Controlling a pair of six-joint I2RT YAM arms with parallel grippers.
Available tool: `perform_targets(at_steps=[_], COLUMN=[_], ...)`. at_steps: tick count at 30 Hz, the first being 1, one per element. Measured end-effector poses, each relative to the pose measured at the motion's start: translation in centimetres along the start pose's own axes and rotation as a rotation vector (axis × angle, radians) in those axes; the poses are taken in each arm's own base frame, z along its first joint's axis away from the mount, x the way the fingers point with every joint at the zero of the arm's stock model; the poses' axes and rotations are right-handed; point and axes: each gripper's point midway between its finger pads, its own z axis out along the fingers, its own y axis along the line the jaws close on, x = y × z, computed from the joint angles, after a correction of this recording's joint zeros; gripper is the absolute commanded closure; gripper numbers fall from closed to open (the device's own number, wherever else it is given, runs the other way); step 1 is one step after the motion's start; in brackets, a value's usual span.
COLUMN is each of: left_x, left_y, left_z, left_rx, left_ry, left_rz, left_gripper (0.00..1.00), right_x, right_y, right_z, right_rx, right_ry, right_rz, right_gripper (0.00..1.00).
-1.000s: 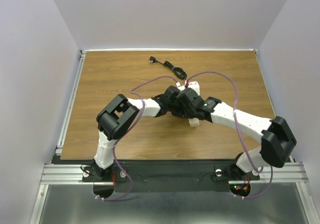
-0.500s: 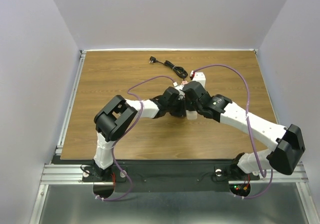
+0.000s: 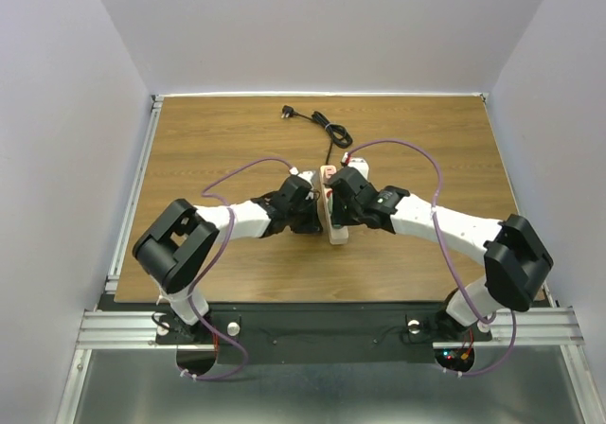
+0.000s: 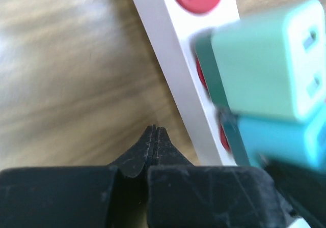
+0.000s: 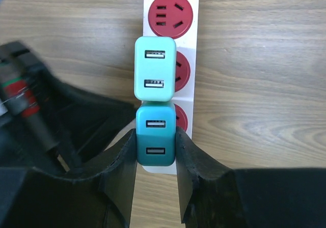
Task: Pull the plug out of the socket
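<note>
Since a second ago the left arm's elbow has swung out leftward and low, and the socket [image 3: 337,235] has slid left to mid-table [image 3: 218,150]. Only the right wrist view shows the right pincer [image 5: 155,141] clamped on the teal plug [image 5: 155,123], with a mint plug [image 5: 155,75] seated just beyond it. The left wrist view shows the left pincer [image 4: 154,136] closed on nothing, beside the socket. A black cord [image 3: 327,126] trails farther back.

Surface: brown wood-grain rectangular tabletop [image 3: 208,159].
Mid-table: long narrow beige power strip with round red outlets [image 3: 338,234], lying on the wood, running near to far.
Far side: thin black cord [image 3: 322,123], loosely kinked, trailing from the strip toward the back edge.
</note>
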Motion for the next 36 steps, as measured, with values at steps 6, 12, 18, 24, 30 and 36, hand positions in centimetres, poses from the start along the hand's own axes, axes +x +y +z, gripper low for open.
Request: perform_targets(at_steps=[6,12,18,24,30,36], left_x=[-0.6,-2.3,-3.1,-1.8,0.6,0.8], left_y=[-0.8,-2.7,-3.5,-1.4,-2.0,-2.0], left_z=[-2.2,-5.4,-6.0,-3.4,-2.0,-2.0], left_rx=[0.009,0.072,0.096,0.017,0.037,0.040], left_ry=[-0.042,-0.131,-0.162,-0.109,0.000,0.010], left_rz=[-0.098,-0.212,-0.268,-0.291,-0.290,-0.292], left_gripper=[1.00,1.00,1.00,1.00,1.00,1.00], right_x=[0.6,1.0,0.6,0.6,0.7,0.6], right_y=[0.6,1.5,2.1,2.2,2.5,2.7], right_z=[1.5,2.7,3.2,3.2,3.4,3.5], right_rx=[0.001,0.009,0.023,0.029,0.027,0.035], right_ry=[0.016,0.034,0.048,0.054,0.056,0.064], right_rz=[0.050,0.114,0.131,0.145,0.155,0.155], right_gripper=[1.00,1.00,0.99,1.00,0.99,1.00])
